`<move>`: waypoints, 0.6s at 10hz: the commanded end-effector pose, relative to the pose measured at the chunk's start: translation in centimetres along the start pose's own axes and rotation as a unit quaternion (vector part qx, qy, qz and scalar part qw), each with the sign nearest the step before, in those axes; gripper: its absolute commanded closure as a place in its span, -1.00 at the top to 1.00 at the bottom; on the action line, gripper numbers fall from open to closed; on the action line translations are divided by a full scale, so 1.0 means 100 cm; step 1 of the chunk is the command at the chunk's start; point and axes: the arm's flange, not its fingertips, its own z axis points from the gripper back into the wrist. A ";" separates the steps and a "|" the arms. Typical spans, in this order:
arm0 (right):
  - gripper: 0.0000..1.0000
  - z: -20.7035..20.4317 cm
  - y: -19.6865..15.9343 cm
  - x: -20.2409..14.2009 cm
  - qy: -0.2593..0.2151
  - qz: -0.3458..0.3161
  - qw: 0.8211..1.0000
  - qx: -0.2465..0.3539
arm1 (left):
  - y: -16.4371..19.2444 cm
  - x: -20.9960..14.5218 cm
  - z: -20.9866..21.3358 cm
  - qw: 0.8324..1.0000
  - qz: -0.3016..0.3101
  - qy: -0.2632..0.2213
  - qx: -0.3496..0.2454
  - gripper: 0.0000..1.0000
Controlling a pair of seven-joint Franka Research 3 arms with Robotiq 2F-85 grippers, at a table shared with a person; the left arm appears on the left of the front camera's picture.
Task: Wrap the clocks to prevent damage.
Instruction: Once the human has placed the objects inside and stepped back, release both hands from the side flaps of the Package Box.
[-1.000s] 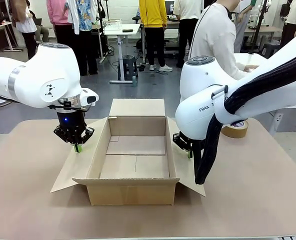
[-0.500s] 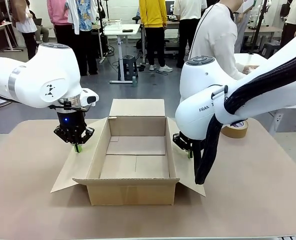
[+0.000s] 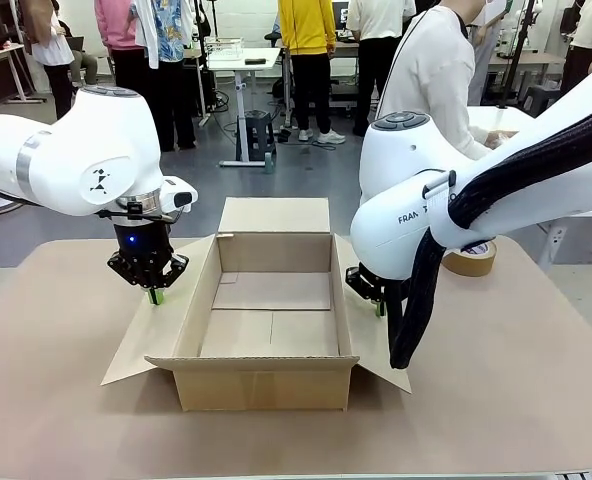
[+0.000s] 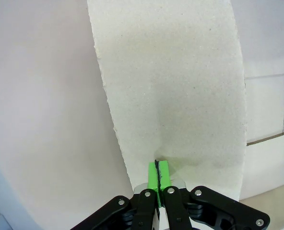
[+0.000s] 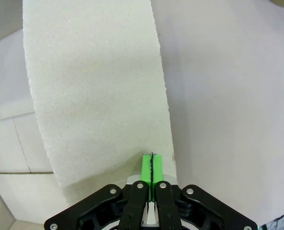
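Both pinched shut and empty, my left claw (image 3: 155, 296) and right claw (image 3: 380, 307) rest their tips on the side flaps (image 3: 148, 345) of the clockless box (image 3: 266, 385) between them; sliding off could let the cardboard spring up.

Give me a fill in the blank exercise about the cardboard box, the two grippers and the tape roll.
The left gripper and the right gripper are both ____, green pads pressed together.
Each points down at a folded-out side ____ of the open brown cardboard box.
The tan roll of tape lies on the brown table at the robot's ____ side.
Missing words: shut; flap; right.
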 end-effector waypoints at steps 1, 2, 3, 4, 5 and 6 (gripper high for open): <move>-0.98 -0.003 0.002 -0.001 0.003 0.000 1.000 -0.001 | 0.000 0.000 -0.001 1.000 -0.002 -0.001 0.004 -0.99; -0.98 -0.003 0.002 -0.001 0.003 0.000 1.000 -0.001 | 0.000 0.000 -0.001 1.000 -0.002 -0.001 0.004 -0.99; -0.98 -0.003 0.002 -0.001 0.003 0.000 1.000 -0.001 | 0.000 0.000 -0.001 1.000 -0.002 -0.001 0.004 -0.99; -0.98 -0.003 0.002 -0.001 0.003 0.000 1.000 -0.001 | 0.000 0.000 -0.001 1.000 -0.002 -0.001 0.004 -0.99; -0.98 -0.003 0.002 -0.001 0.003 0.000 1.000 -0.001 | 0.000 0.000 -0.001 1.000 -0.002 -0.001 0.004 -0.99; -0.98 -0.003 0.002 -0.001 0.003 0.000 1.000 -0.001 | 0.000 0.000 -0.001 1.000 -0.002 -0.001 0.004 -0.99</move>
